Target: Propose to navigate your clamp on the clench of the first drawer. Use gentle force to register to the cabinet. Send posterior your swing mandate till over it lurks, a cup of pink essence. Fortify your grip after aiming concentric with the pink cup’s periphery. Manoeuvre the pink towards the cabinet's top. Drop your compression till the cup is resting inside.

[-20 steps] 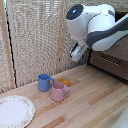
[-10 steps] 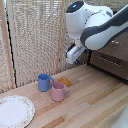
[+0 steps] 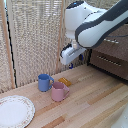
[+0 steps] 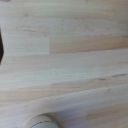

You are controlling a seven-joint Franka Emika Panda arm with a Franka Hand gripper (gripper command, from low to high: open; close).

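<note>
We're over the light wooden plank worktop [image 3: 95, 102], claw in the air, nothing in contact.

The dark brown wooden cabinet [image 3: 112, 57] with silver bar handles sits at the exterior view's right, partly behind the bulky white-and-grey arm. We can't tell from here whether its top drawer is open.

The round white plate with a patterned rim [image 3: 14, 111] lies at the exterior view's lower left, well clear of the work.

The white boxy claw [image 3: 71, 63] hangs above the worktop. Its dark-blue fingers are too blurred to read, but it is wide open; nothing appears to be held.

The small blue mug [image 3: 44, 82] stands just beside the target, on the exterior view's left of it.

The small pink mug with a side handle [image 3: 59, 91] stands upright on the worktop, below the claw and towards the exterior view's left, near but apart. The wrist view shows mostly bare planks, with a pale round rim [image 4: 42, 121] at the frame edge, possibly a mug.

Step in hand, as we judge it: centre over the pink mug. We'd get the rim central in the wrist view before descending, straddle the wall not the handle, and keep clear of the blue mug and the small orange item [image 3: 64, 81] behind.
</note>
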